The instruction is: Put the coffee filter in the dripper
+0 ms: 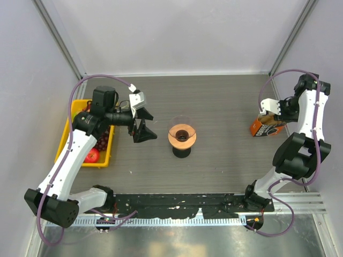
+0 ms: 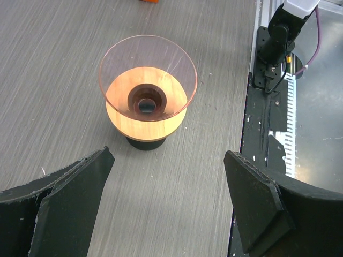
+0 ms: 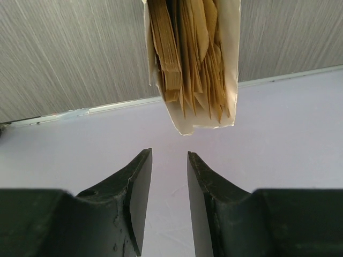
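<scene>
At the right edge of the tabletop (image 1: 225, 107), well apart from the central dripper (image 1: 182, 136), an orange carton (image 1: 257, 129) holds the coffee filter (image 3: 185, 59) stack, its edges pointing straight at the right pincer (image 3: 167, 155). That pincer's jaws stand narrowly parted just short of the paper, gripping nothing. The left pincer (image 2: 169, 158), spread wide and empty, faces the dripper. The right arm is nearer the filters.

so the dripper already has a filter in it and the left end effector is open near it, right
No, the dripper is empty: the left wrist view looks down its cone to the dark centre hole, with no paper inside. The left end effector is open near it, as you say.
</scene>
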